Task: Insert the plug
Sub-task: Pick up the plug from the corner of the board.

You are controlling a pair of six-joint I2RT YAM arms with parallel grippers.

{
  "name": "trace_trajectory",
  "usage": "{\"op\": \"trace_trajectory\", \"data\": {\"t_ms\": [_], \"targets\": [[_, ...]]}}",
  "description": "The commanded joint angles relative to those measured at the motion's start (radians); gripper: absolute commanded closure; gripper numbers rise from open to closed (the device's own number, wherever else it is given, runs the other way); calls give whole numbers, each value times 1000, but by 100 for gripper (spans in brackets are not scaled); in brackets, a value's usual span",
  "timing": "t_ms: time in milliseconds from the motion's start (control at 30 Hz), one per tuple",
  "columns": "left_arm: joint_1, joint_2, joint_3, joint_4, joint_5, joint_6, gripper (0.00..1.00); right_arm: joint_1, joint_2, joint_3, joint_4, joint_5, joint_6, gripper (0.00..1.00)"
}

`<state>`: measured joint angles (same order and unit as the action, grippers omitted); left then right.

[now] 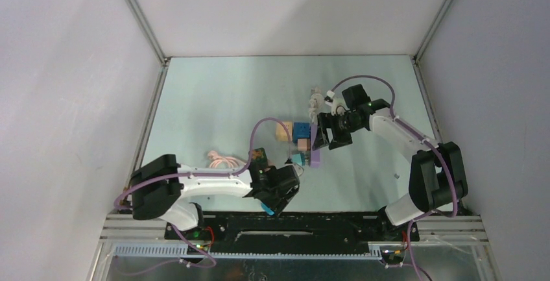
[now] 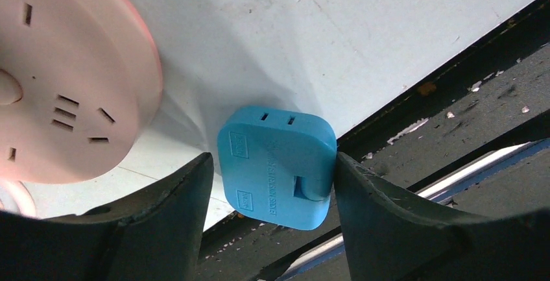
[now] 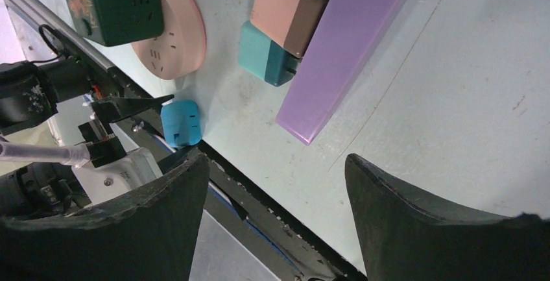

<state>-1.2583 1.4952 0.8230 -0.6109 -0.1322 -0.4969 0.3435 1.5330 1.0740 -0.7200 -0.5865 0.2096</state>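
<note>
Left gripper (image 2: 271, 183) half-open around blue plug (image 2: 277, 166), touching only its 3 o'clock side; closing may skew it. Right gripper (image 3: 275, 183) open, empty.

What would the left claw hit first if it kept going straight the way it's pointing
The blue plug adapter sits right between the left claw fingers, at the table's near edge. Past it lies bare tabletop; depth is hard to judge.
</note>
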Motion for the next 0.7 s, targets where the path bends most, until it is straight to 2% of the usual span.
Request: {"op": "trace_trajectory", "data": {"t_ms": [0,133,200,333,467,667], "targets": [[0,-21,-11,55,34,-13,33,3,-39,-1,2,-45,12,21],[25,-88,-30,111,74,-5,55,4,-65,0,-6,-65,21,21],[55,-137,-51,155,109,-10,58,4,-82,-1,-4,-80,33,21],[114,-261,-76,214,125,-7,58,6,-111,-2,-6,-141,71,21],[135,-387,-78,243,67,67,57,29,-138,-1,22,-252,151,21],[141,-529,-76,314,-62,187,54,136,-123,-1,211,-451,357,22]]}}
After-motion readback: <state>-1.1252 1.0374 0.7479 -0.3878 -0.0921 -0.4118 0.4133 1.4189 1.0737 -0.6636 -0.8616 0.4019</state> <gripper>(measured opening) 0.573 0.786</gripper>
